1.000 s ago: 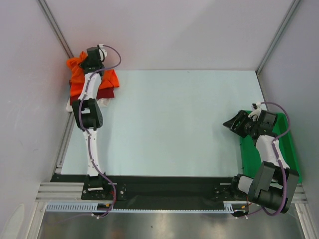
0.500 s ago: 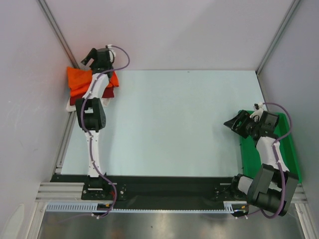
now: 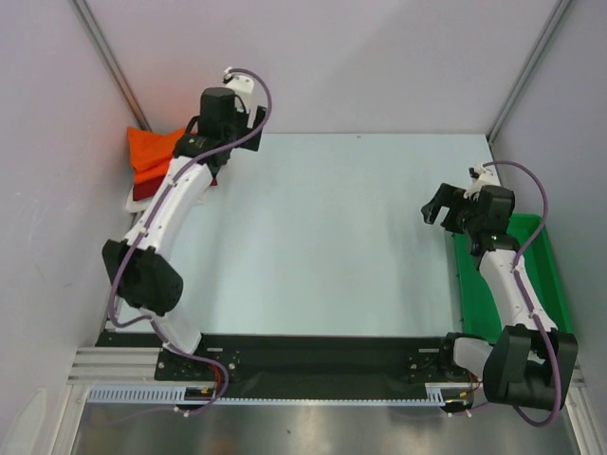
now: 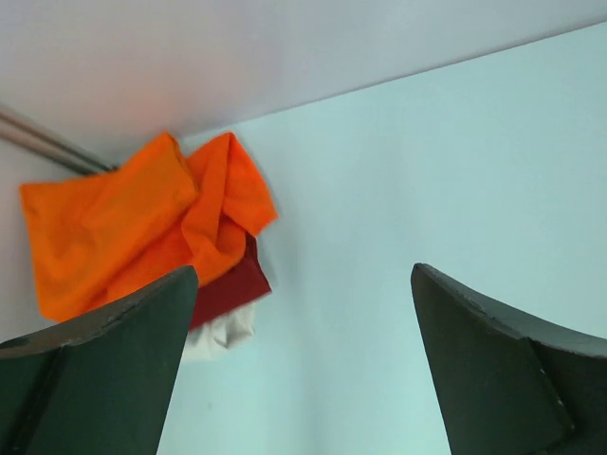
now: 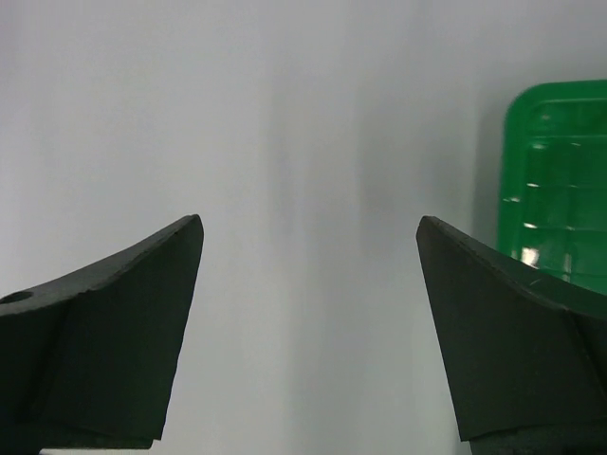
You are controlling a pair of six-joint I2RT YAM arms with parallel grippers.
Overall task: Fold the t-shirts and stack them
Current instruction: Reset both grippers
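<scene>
Orange t-shirts [image 4: 123, 223] lay stacked on a dark red t-shirt [image 4: 232, 289] and white t-shirt [image 4: 223, 332], upper left of the counter [image 3: 332, 237]. The left pincer [image 4: 303, 284] and right pincer [image 5: 308, 237] gaped empty.

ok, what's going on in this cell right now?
Folding looks done. The t-shirts lie in a loosely folded stack at the far left corner of the table, orange over dark red and white. The left end effector hovers beside the stack, open and empty. The right end effector is open and empty too, next to the green tray.
</scene>
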